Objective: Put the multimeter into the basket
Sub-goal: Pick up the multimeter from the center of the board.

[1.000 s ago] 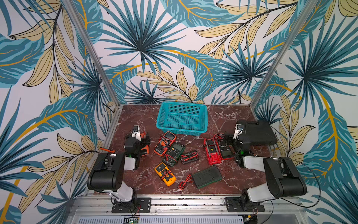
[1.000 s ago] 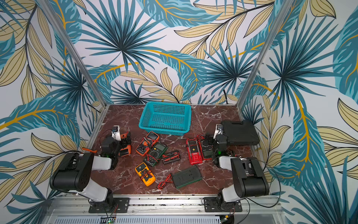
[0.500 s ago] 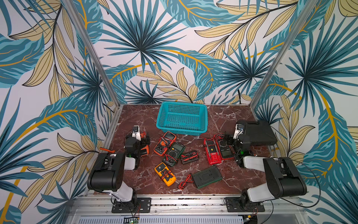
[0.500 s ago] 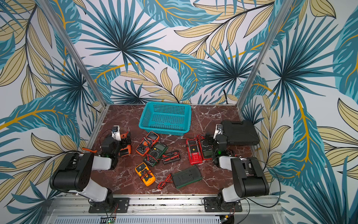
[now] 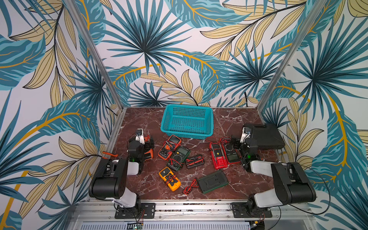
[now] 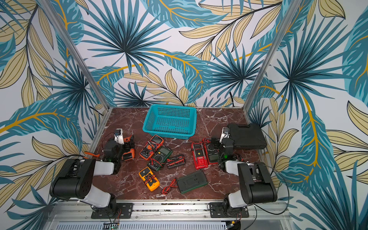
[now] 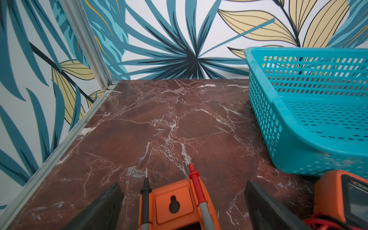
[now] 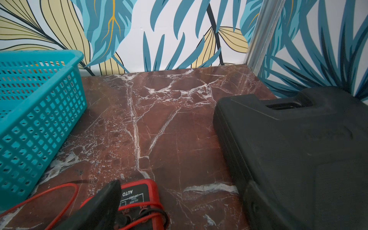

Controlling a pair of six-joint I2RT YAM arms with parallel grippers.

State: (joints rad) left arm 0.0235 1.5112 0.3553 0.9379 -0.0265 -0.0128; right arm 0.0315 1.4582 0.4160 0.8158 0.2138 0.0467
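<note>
Looking in, I find left gripper point(image 7: 182, 191) and right gripper point(image 8: 181, 189) released; a smooth orange multimeter point(image 7: 173, 205) lies near the perforated teal basket point(image 7: 262, 111).

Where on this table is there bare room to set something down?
The table is bare in both back corners: between the basket and the left wall, and between the basket and the black case. There is room along the front edge, either side of the yellow multimeter and the dark green device. The middle, before the basket, is crowded with multimeters.

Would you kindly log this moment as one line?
left end effector: open, above orange multimeter | right end effector: open | basket: empty
</note>
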